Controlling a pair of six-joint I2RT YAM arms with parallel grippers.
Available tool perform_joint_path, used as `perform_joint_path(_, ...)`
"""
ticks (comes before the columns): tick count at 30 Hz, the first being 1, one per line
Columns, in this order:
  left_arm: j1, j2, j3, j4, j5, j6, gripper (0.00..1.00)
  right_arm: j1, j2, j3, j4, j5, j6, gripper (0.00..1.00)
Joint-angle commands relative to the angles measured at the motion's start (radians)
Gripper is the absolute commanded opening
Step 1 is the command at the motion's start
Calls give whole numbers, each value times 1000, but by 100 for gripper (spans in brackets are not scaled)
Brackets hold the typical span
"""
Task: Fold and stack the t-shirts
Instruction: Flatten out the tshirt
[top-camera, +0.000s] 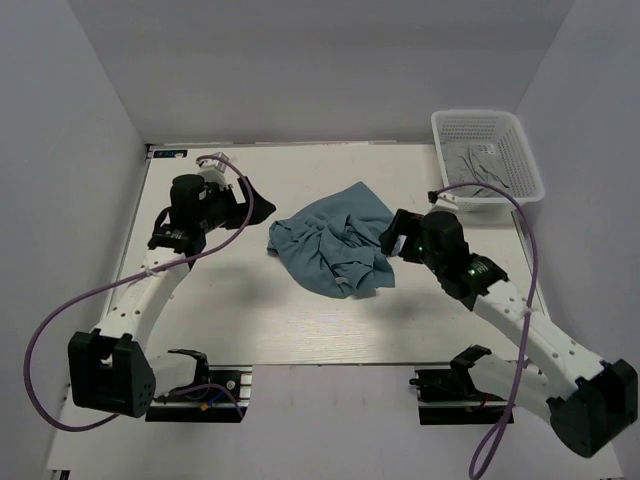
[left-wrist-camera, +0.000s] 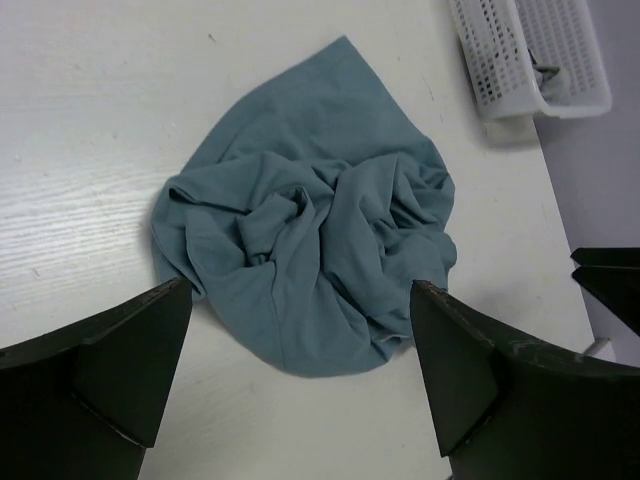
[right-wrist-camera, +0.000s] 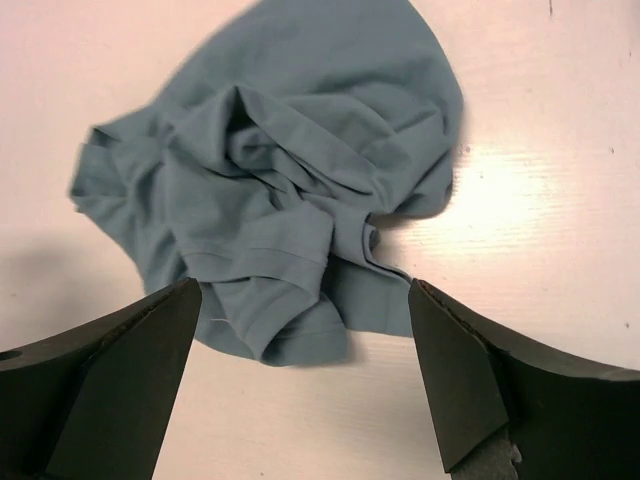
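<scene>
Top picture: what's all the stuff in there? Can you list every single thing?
t-shirt: one, teal-blue, crumpled in the middle of the table.
table: one, pale white.
basket: one, white mesh, far right corner of the table.
grey items: count unclear, grey, inside the basket.
cables: two, purple, one looping along each arm.
left arm: one, white, near left edge.
right arm: one, white, near right edge.
left gripper: one, black, open, left of the t-shirt.
right gripper: one, black, open, at the t-shirt's right edge.
</scene>
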Motion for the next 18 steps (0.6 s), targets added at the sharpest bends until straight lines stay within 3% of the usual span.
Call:
perform_joint_path(1,-5,0,-17,43,86,-27,100,1,-87,-48,95,1,-1,90)
perform_joint_path(7,-5,32,-55,58,88,-40,100,-1,-128,-119,21,32,-50,90)
perform_joint_path(18,-55,290,-11,-58,-30,26,100,-3,-93,-144,41,93,-44,90)
